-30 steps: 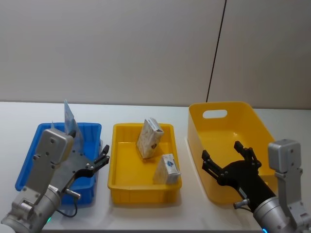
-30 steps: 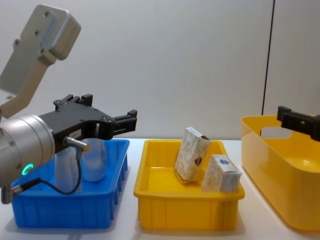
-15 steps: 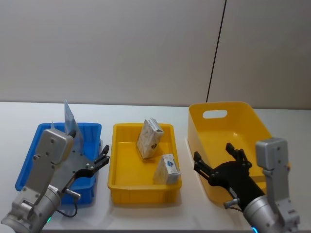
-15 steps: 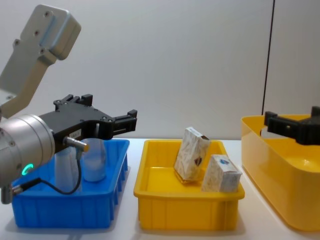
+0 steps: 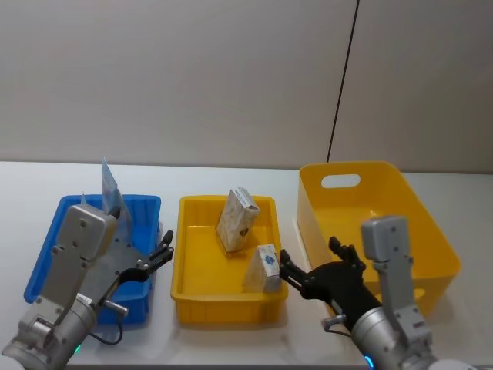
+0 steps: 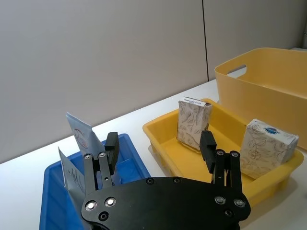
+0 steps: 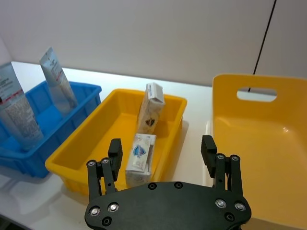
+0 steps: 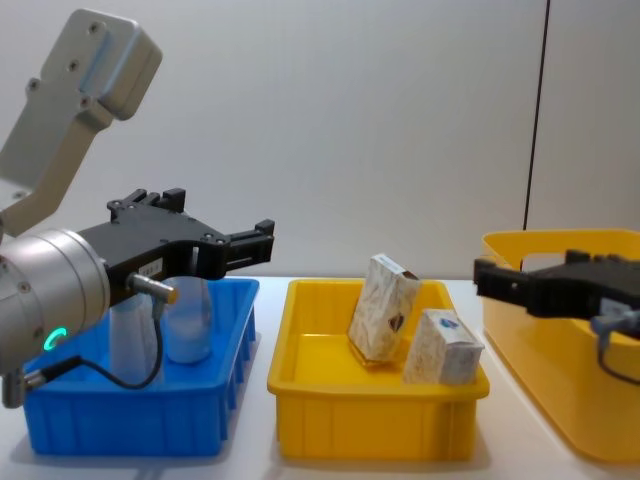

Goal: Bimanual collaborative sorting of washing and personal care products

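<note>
Right gripper (image 5: 310, 258): fingers spread wide, nothing between them. It sits over the gap between the yellow tray (image 5: 192, 301) and the big yellow bin (image 5: 435, 247), tips pointing left toward the tray. The near carton (image 5: 266, 268) is just ahead of those tips and lower. In the chest view the tips ride above the tray's rim with the carton down inside, so they're apart. It stands in the tray's front right corner, tipped on a slant, and its long axis runs roughly along my line of approach in the right wrist view. That calls for a short reach forward and down.

This is clearly the right arm's pick. The tray's right wall lies between fingers and carton, so I'd go over it, not through. The tall carton (image 5: 236, 220) leans just behind with a little room between the two. The bin wall crowds my right side.

Left gripper (image 5: 163, 253): also open and empty, hovering over the blue bin (image 5: 42, 266), where the refill pouch (image 5: 110, 185) stands at the back.
</note>
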### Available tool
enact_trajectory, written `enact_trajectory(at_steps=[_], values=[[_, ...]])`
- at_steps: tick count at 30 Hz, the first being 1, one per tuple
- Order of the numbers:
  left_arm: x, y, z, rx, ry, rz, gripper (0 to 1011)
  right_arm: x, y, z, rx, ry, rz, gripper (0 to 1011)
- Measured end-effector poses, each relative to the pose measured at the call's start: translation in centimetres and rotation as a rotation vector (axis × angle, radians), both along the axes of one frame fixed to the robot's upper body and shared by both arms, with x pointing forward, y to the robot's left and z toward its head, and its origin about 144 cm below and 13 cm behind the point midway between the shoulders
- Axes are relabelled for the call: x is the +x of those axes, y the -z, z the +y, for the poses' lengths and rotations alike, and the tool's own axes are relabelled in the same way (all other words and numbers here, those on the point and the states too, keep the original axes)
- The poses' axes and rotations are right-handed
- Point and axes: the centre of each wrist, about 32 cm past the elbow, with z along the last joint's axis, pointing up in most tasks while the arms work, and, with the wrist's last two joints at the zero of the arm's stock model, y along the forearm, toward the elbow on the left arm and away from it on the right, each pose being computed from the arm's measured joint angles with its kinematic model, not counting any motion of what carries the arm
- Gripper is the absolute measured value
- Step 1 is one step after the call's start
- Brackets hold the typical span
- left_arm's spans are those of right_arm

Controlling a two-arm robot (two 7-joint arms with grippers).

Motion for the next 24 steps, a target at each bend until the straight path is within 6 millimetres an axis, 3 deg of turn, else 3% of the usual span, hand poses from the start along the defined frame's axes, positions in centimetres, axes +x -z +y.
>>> enact_trajectory(at_steps=[24], values=[[0.0,0.0,0.0,0.0,0.0,0.0,1002,3.7,1.1,3.9,0.017,0.007,0.166,1004]])
